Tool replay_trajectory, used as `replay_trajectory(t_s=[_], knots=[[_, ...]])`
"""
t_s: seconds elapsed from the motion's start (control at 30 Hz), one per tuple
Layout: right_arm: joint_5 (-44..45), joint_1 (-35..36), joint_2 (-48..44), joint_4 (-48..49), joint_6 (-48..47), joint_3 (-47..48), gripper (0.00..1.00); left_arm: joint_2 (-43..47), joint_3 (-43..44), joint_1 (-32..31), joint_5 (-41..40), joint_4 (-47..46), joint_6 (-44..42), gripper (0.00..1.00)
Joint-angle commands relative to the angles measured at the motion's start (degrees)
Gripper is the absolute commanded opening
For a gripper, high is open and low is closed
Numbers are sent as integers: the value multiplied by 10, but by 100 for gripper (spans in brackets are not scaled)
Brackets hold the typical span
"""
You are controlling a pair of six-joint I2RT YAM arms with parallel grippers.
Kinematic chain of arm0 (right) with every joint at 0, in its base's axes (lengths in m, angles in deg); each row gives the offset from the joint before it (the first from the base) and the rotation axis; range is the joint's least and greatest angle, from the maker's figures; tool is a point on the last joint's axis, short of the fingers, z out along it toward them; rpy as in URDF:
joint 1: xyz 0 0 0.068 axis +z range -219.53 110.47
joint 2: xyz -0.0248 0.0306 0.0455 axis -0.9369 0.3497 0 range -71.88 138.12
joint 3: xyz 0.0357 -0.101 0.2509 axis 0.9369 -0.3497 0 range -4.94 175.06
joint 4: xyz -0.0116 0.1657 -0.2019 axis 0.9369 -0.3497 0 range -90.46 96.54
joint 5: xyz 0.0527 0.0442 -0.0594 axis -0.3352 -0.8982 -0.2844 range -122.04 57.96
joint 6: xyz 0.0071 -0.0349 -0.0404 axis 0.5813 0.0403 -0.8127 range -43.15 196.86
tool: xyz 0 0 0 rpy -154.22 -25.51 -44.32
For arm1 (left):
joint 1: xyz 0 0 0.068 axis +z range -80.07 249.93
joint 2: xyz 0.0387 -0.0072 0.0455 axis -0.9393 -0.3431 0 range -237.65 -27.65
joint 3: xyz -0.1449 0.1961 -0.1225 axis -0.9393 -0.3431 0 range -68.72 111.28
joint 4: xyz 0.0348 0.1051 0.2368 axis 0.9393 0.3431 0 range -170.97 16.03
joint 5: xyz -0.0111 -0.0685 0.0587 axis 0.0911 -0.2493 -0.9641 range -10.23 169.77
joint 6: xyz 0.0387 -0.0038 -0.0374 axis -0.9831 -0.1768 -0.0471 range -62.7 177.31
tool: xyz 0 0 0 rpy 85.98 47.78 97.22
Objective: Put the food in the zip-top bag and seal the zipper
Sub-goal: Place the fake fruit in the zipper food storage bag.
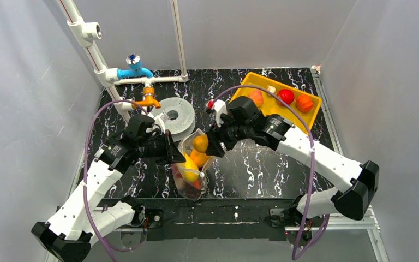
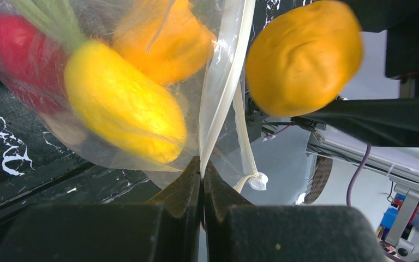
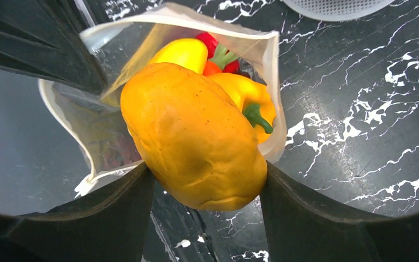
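The clear zip-top bag [image 1: 188,183] stands open at the table's front centre, with yellow, orange and red peppers inside [image 1: 191,164]. My left gripper [image 1: 173,155] is shut on the bag's mouth edge [image 2: 218,82]. The pale zipper strip [image 2: 241,125] hangs loose beside its jaws [image 2: 203,169]. My right gripper [image 1: 211,144] is shut on a lumpy yellow-orange fruit [image 3: 196,142] and holds it just over the open mouth [image 3: 270,65]. The fruit also shows in the left wrist view [image 2: 303,57]. A yellow pepper [image 3: 245,95] and a red one [image 3: 210,41] lie below it.
A yellow tray [image 1: 245,86] at the back right holds a peach [image 1: 256,97], a red apple [image 1: 286,96] and an orange fruit [image 1: 304,102]. A grey ring-shaped spool [image 1: 175,115] lies behind the bag. White pipes with a blue fitting [image 1: 133,71] stand at the back left.
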Motion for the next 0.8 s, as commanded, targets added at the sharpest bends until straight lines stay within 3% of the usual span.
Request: replay_trajectory(t_s=[0.0, 0.3, 0.77], knots=[[65, 35, 23, -31, -36, 38, 31, 4, -1, -3, 8, 5, -1, 0], [114, 69, 87, -50, -41, 94, 42, 9, -3, -3, 7, 8, 1, 0], [145, 97, 134, -53, -33, 144, 74, 8, -3, -3, 8, 7, -1, 0]])
